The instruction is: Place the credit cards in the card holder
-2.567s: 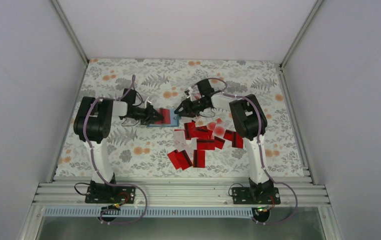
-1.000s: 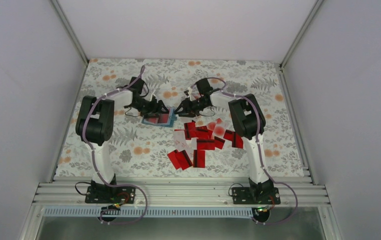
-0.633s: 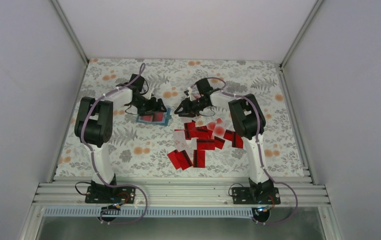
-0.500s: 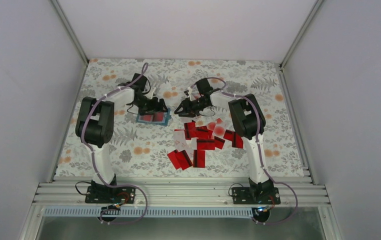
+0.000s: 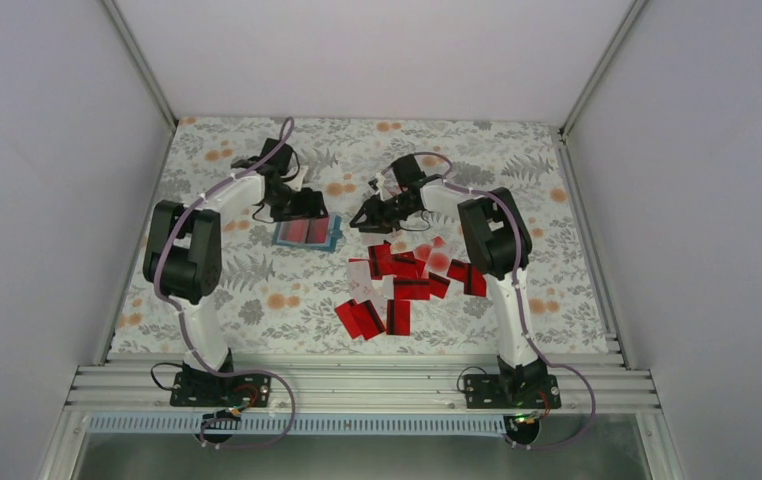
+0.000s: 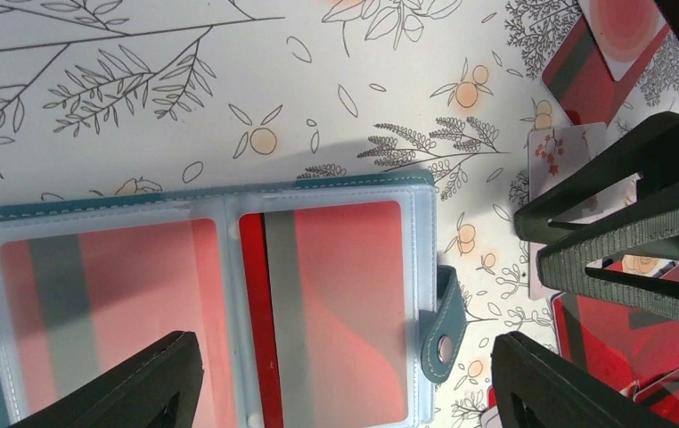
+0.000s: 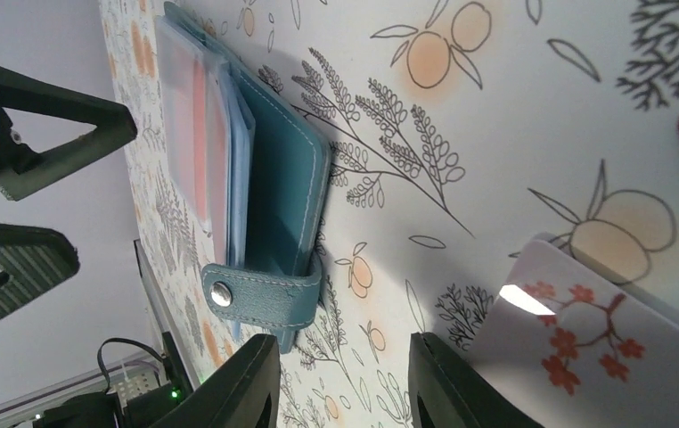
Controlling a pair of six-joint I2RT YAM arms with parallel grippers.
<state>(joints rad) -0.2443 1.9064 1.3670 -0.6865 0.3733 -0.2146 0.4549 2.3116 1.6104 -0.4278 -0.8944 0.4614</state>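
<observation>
The teal card holder (image 5: pixel 338 236) lies open on the flowered cloth. Its clear sleeves show a red credit card (image 6: pixel 336 303) behind each window. My left gripper (image 5: pixel 314 208) hovers open just beyond the holder, its jaws straddling the right-hand page (image 6: pixel 345 397) with nothing held. My right gripper (image 5: pixel 358 222) is low at the holder's right side, by the snap strap (image 7: pixel 256 294). It is open (image 7: pixel 340 392), with bare cloth between the fingers. The loose credit cards (image 5: pixel 407 282) lie in a pile in front of the right gripper. The holder's teal cover (image 7: pixel 287 169) shows edge-on in the right wrist view.
A pale card with red flowers (image 7: pixel 603 348) lies just right of my right fingers. Red cards (image 6: pixel 599 62) lie beside the right gripper's fingers (image 6: pixel 621 223). White walls enclose the table (image 5: pixel 257 300) on three sides.
The left gripper let go of the holder, lifted and drew back toward the far side. The holder shifted left and now lies flat and open. The right arm has not moved.
</observation>
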